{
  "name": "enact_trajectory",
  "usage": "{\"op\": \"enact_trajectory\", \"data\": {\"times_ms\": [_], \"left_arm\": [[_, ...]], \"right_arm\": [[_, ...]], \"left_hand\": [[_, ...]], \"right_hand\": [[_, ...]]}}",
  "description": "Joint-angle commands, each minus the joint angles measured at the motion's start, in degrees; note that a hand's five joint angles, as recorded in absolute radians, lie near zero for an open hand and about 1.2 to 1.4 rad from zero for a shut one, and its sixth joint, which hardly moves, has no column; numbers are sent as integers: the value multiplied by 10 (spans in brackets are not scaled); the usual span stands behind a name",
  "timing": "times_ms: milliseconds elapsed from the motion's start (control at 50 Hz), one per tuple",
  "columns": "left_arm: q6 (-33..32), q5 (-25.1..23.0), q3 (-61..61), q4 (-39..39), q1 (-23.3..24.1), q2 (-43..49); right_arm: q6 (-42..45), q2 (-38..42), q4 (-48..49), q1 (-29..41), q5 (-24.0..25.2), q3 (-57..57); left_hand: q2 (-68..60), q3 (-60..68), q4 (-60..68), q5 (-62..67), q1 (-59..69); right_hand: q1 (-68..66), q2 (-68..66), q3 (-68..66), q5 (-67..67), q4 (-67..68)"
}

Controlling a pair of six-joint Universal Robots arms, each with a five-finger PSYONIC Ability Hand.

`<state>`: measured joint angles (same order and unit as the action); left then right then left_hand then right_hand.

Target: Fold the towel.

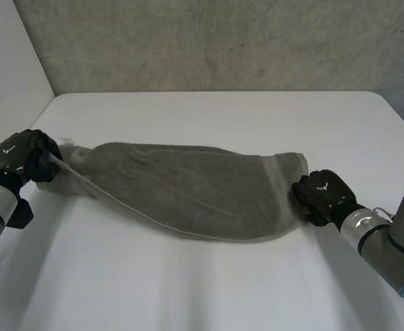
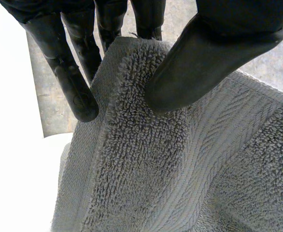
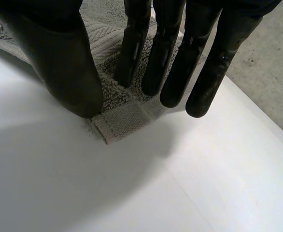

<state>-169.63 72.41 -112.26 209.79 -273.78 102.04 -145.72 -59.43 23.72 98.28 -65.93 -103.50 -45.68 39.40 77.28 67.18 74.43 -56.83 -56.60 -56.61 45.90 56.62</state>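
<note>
Two grey arms (image 1: 388, 241) come in from the near side of the white worktop (image 1: 223, 114), one at each side. Between them lies the grey towel (image 1: 188, 186), stretched long from left to right across the middle of the worktop (it looks a bit like a hammock). The left robot hand (image 1: 24, 157) is at the towel's left end and grips it tight. In the left wrist view the thumb (image 2: 204, 63) presses the fluffy cloth against the fingers (image 2: 71, 82), and that end is lifted off the worktop. The right robot hand (image 1: 322, 195) is at the towel's right end, on the near corner. In the right wrist view its thumb and straight fingers pinch the cloth just behind that corner, and the tip of the corner lies flat on the worktop. The middle of the towel sags down and rests on the worktop. Its near edge makes a long curve from one robot hand to the other.
</note>
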Motion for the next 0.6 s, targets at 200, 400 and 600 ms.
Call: {"op": "enact_trajectory", "data": {"times_ms": [200, 400, 600], "left_arm": [[0, -2, 6, -1, 4, -7], [25, 0, 38, -32, 13, -117], [91, -50, 143, -170, 18, -243]], "right_arm": [[-45, -58, -25, -3, -6, 0], [-260, -281, -141, -12, 31, 39], [-290, -385, -404, -109, 80, 247]], "left_hand": [[-343, 406, 27, 28, 56], [-343, 406, 27, 28, 56], [-343, 406, 27, 28, 56]], "right_hand": [[-232, -234, -234, 241, 234], [-232, -234, -234, 241, 234], [-232, -234, -234, 241, 234]]}}
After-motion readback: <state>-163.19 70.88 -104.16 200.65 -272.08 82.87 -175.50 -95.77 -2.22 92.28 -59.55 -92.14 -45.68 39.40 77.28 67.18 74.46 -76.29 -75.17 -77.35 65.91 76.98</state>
